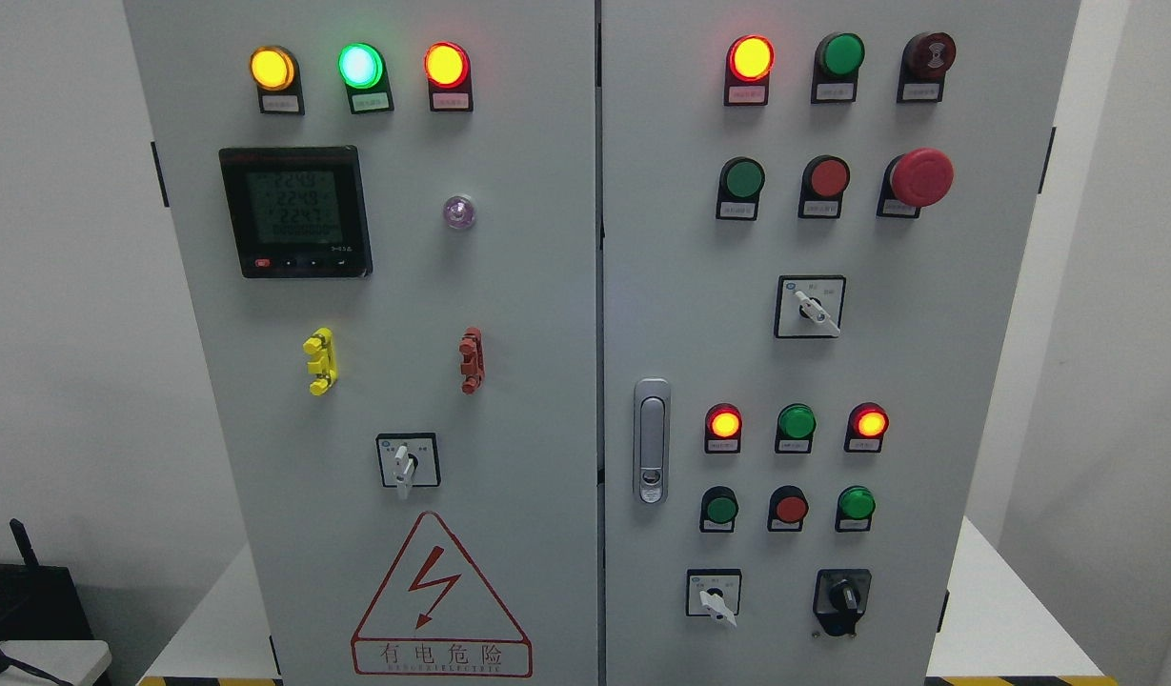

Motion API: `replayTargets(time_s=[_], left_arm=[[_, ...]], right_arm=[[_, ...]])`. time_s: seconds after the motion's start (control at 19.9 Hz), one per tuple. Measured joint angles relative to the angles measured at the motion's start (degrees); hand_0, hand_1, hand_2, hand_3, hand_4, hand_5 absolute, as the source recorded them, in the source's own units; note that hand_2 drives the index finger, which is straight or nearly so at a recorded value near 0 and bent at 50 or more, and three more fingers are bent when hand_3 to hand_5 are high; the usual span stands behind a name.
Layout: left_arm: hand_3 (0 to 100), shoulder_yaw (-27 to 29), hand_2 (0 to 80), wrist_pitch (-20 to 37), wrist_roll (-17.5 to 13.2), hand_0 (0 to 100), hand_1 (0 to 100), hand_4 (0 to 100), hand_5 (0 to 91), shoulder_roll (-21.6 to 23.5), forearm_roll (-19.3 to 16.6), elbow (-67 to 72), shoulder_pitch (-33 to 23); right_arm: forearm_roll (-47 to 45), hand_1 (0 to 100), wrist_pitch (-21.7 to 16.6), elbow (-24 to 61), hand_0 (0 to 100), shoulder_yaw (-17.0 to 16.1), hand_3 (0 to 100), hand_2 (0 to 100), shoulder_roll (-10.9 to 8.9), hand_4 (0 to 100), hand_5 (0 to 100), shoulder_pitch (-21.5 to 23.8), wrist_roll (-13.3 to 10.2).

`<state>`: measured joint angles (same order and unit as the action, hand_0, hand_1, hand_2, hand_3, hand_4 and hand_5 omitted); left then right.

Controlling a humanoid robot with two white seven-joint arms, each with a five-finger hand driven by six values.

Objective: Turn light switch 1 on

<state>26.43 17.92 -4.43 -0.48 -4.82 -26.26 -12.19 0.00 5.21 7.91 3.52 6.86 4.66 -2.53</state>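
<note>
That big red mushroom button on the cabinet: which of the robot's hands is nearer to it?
Neither can be judged: no robot hand or arm shows in the head view. The red mushroom button sits untouched at the upper right of the right door.

a meter (294, 211) sits on the cabinet's left door (375, 286), below three lamps in a row (360, 66). a rotary switch (407, 462) is lower down, above a warning triangle (441, 600). the door handle (651, 440) is on the right door (976, 381), left of its buttons.
</note>
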Motion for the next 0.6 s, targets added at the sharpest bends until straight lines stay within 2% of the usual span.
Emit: replayTargets(time_s=[0.1, 0.2, 0.35, 0.6], left_arm=[[25, 3.23, 13.7, 2.32, -0.34, 47, 0, 33, 0.0, 0.08, -0.17, -3.78, -0.61], [31, 6.34, 18.3, 3.98, -0.53, 48, 0, 38, 1.7, 0.45, -0.27, -7.62, -1.00], [37, 10.72, 19.9, 5.29, -0.88, 49, 0, 47, 13.0, 1.13, -0.27, -13.84, -1.20], [39, 16.18, 17.4, 5.68, -6.14, 49, 0, 52, 21.8, 2.32, 2.41, -24.90, -1.04]], right_arm=[[0.00, 39, 0.00, 0.00, 12, 0.00, 0, 0, 0.00, 0, 0, 0.00, 0.00], [0.00, 39, 0.00, 0.00, 12, 0.00, 0, 0, 0.00, 0, 0, 0.00, 0.00], [0.00, 39, 0.00, 0.00, 12, 0.00, 0, 0, 0.00, 0, 0, 0.00, 0.00], [0.00, 39, 0.00, 0.00, 12, 0.00, 0, 0, 0.00, 0, 0, 0.00, 0.00]])
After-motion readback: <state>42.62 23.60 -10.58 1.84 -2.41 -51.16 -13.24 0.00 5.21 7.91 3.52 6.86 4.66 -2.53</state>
